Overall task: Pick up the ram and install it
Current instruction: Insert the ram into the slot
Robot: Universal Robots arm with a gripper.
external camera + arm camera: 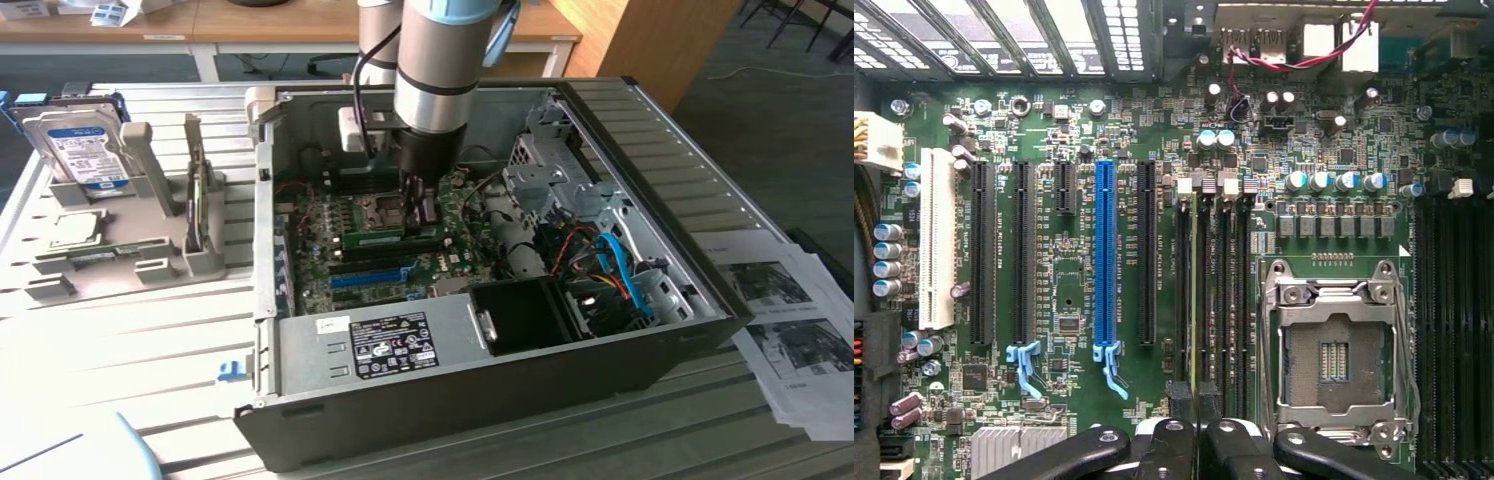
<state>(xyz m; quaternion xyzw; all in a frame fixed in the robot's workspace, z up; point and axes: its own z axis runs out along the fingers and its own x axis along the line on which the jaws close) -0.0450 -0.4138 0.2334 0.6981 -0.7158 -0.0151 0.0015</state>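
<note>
So here's where we're at: the hand point(427, 212) is down inside the open PC case point(667, 200). The case lies on its side on the desk point(134, 340), so the motherboard point(1074, 130) faces up and the arm can come in from above. From the wrist view, the ram point(1196, 300) is edge-on, just a thin greenish line standing over one of the black memory slots between the blue expansion slot point(1104, 260) and the bare CPU socket point(1334, 350). The hand is narrow, its fingers pinched on the stick as far as we can tell. We figure it's held on edge, in line with the slot, because it only goes in that way. We can't tell if it's seated. As for writing, no luck: we can't read the blue-and-white label on the hard drive point(83, 150), the power supply point(387, 345) sticker, the board lettering or the printed sheets point(787, 330).
</note>
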